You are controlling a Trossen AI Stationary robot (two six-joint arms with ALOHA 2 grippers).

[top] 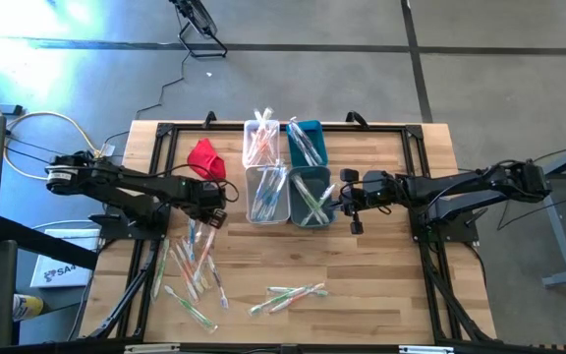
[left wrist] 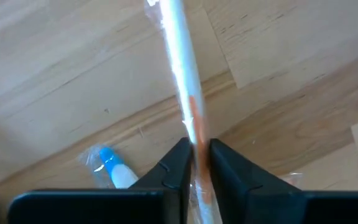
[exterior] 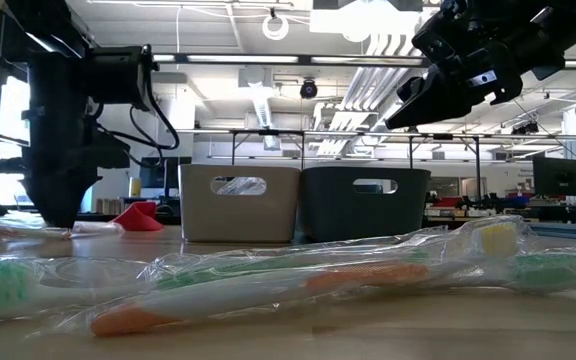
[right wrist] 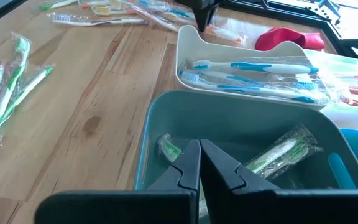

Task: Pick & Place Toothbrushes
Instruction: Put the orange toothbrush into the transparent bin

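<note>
An orange-and-white toothbrush (left wrist: 188,93) is pinched by the left claw (left wrist: 196,163) on the counter (top: 381,256), beside the scattered toothbrushes (top: 193,270). The right claw (right wrist: 199,163) is held clenched, empty, above the teal bin (right wrist: 166,118).

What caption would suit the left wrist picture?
Left claw closed around an orange-and-white wrapped toothbrush on the wooden table, a blue one lying beside it.

Toothbrushes (top: 197,267) left of, before and inside four bins (top: 288,182).
</note>
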